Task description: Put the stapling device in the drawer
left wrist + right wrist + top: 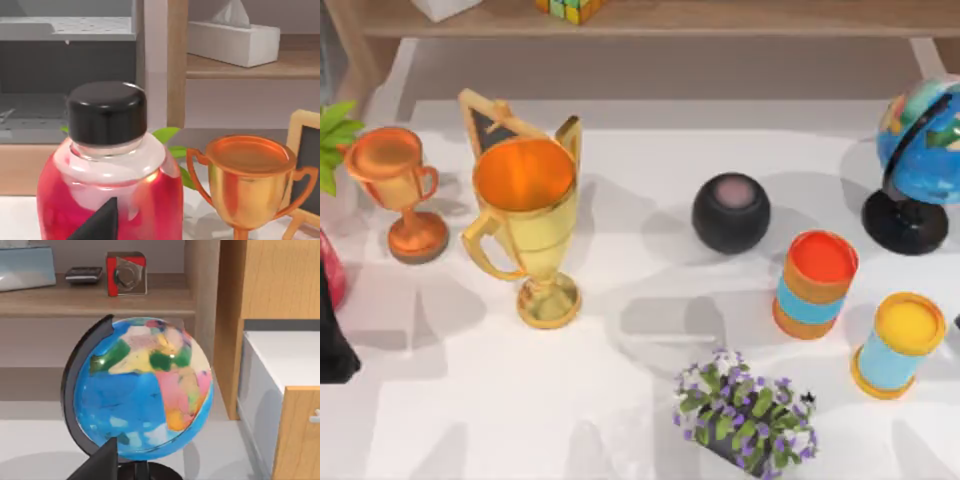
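The stapling device is out of view. In the right wrist view, a wooden cabinet [260, 300] stands beside the globe [145, 395]. A pale box with a wooden front and a metal handle [315, 416] juts out of it, which looks like the drawer [295, 410]. My left arm [332, 345] is a dark shape at the table's left edge, in front of a red bottle [110, 200] with a black cap. A dark tip of my left gripper [100, 225] shows low in its wrist view. A tip of my right gripper [100, 465] points at the globe's base.
On the table stand a copper trophy [398, 190], a large gold trophy [530, 225], a small chalkboard [495, 125], a black round speaker [731, 212], two coloured cans [815, 285] [900, 345], a flower pot [748, 415] and the globe [920, 165]. Shelves behind hold a tissue box [232, 42] and a red clock [126, 274].
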